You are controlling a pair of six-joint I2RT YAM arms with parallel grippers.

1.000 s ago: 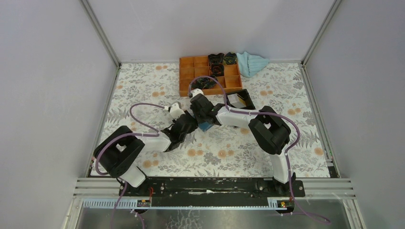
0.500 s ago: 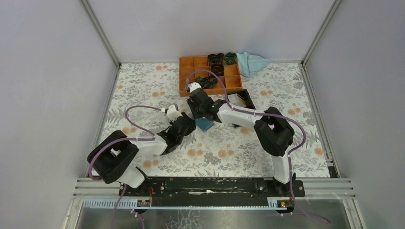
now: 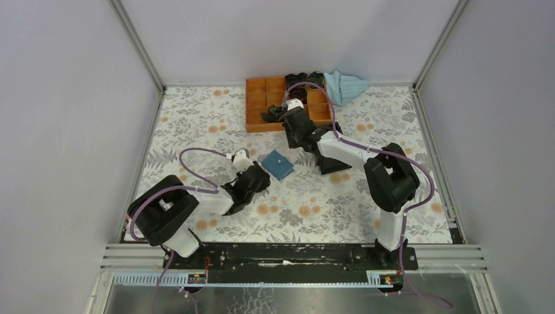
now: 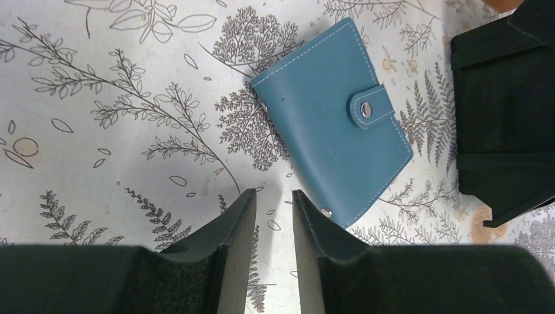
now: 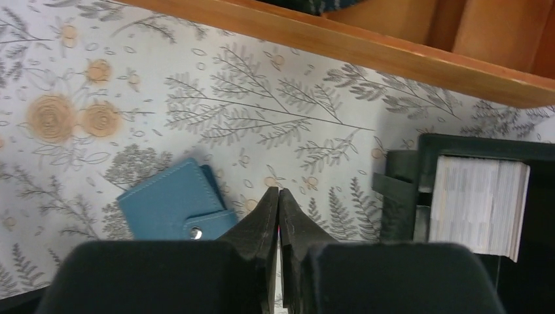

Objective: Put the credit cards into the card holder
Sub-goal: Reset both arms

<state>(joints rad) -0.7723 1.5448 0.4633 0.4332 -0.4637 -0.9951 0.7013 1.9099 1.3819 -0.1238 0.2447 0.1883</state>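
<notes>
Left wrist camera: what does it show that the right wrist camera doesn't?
Only the left wrist view: the left jaws, slightly apart and empty, and nearly the whole card holder. Only the right wrist view: the right jaws, closed together, the tray rim, and a pale stack inside the black box. Both: the closed card holder and the box.

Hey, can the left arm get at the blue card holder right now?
Probably yes: the card holder lies flat on the table just ahead of the left pincer, whose jaws stand slightly apart, with nothing between them and it.
</notes>
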